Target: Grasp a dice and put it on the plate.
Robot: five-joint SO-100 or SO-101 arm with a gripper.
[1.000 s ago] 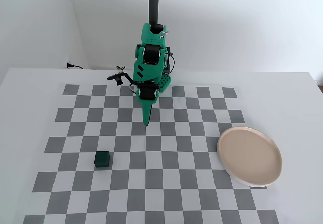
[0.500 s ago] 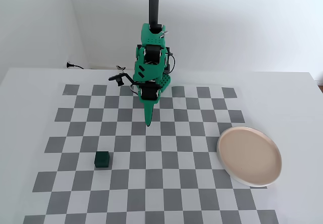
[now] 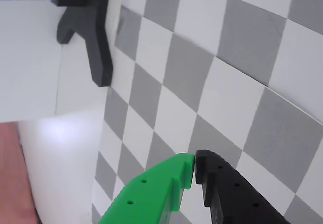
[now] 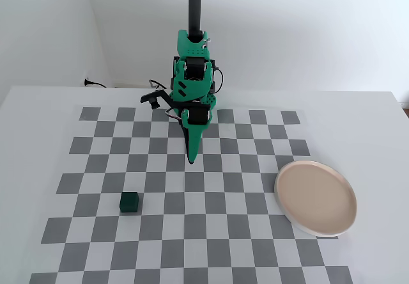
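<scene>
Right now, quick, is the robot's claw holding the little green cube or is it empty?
Gripper: jaws shut, holding nothing. The dice sits alone on the checkered mat, away from the gripper.

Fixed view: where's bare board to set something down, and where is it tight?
Mostly bare. Free patches: the squares between the dice and the plate, the whole near edge of the checkerboard, and the far corners. The only crowded spot is the far middle, under the arm and its closed claw.
</scene>
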